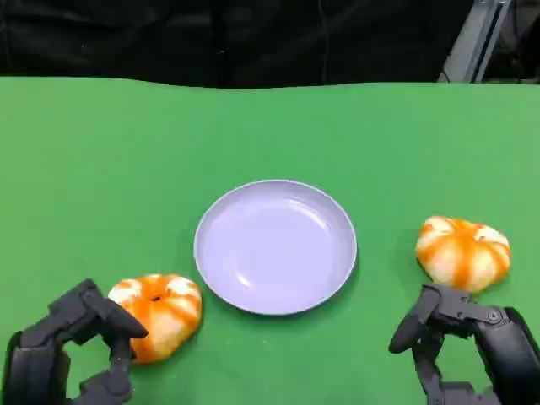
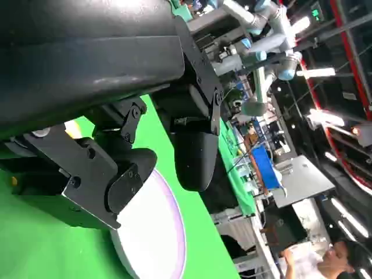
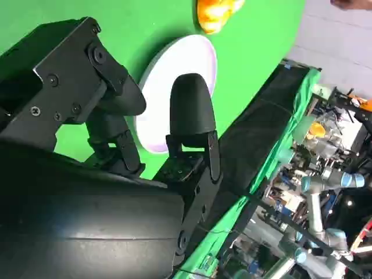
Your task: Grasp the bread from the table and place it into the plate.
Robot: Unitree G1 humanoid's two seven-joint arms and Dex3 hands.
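— Left robot hand (image 1: 80, 337)? 
— Low at the near left of the table (image 1: 101, 143), fingers apart, gripping nothing. Just beside the left bread (image 1: 159, 314), fingertips close against its near-left side; cannot tell whether touching. 
— And from the left wrist view? 
— Same left robot hand (image 2: 125, 154), black fingers spread over green cloth, nothing between them. Beyond the fingers, the pale rim of the plate (image 2: 154, 232). 
— Right robot hand (image 1: 460, 342)? 
— Low at the near right, released too, fingers parted and empty. Sits just short of the right bread (image 1: 463, 251), no green showing between them. 
— Right wrist view? 
— Right robot hand (image 3: 145, 122) with fingers apart, holding nothing. Past them the plate (image 3: 200, 64) again, and further off a bit of orange-and-white bread (image 3: 216, 14) at the frame edge. 
— Where do the breads lie, then? 
— Both on the table, outside the plate. Left one near the plate's (image 1: 276, 246) near-left rim, not touching. Right one well to the plate's right, apart from it. Both round, white with orange stripes. 
— The plate itself? 
— Lavender, round, shallow, mid-table between the two breads. 
— Further out? 
— Green cloth to the table's far edge, then a dark backdrop (image 1: 236, 38). Grey metal strut (image 1: 477, 38) at the far right.
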